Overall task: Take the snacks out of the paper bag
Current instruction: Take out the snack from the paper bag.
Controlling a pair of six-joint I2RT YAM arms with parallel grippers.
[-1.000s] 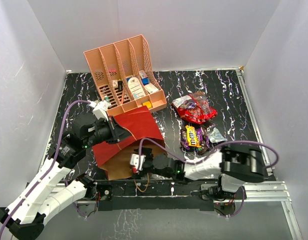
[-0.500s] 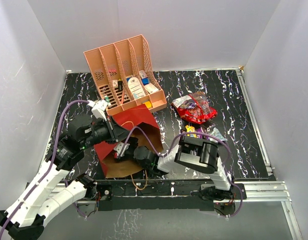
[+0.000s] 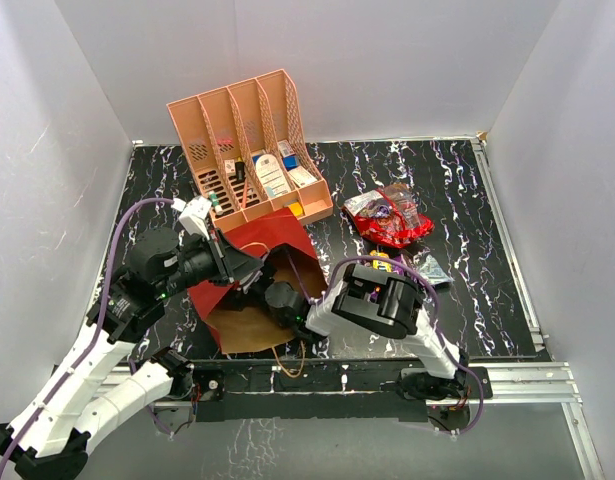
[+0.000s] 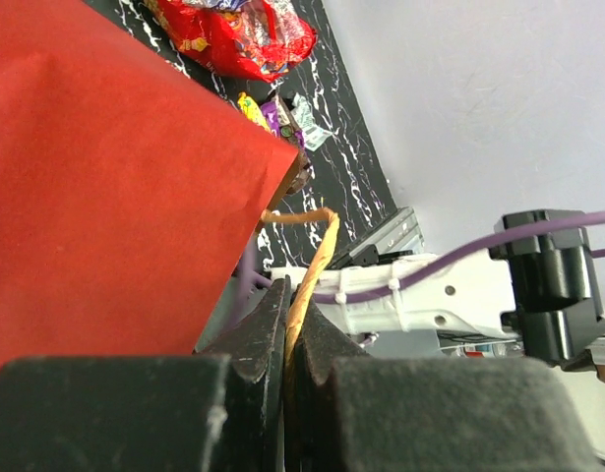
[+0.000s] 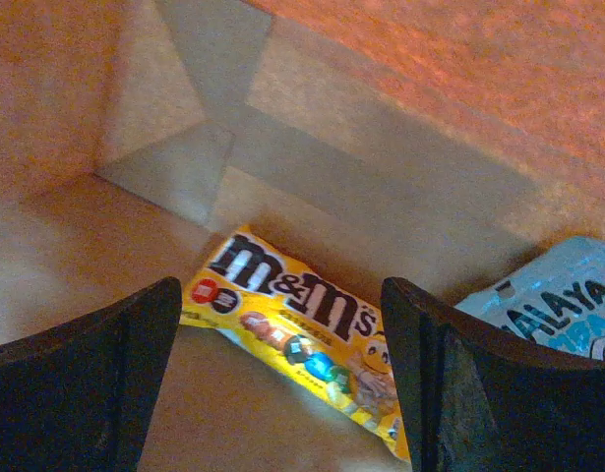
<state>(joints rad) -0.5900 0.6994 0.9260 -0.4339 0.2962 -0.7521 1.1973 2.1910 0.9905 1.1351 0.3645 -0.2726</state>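
Two crinkly packets ahead of right tool, fingers apart, kraft walls of paper bag close around: yellow pack between fingers, pale blue packet rightward. Left tool clamped on tan cord handle. Well right of both: shiny red bag on marbled surface.

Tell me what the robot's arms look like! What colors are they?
The left arm and right arm have white links joined by chunky black round joints. A thin purple cable runs along each. The left end effector and right end effector each have two black wedge-shaped fingers.
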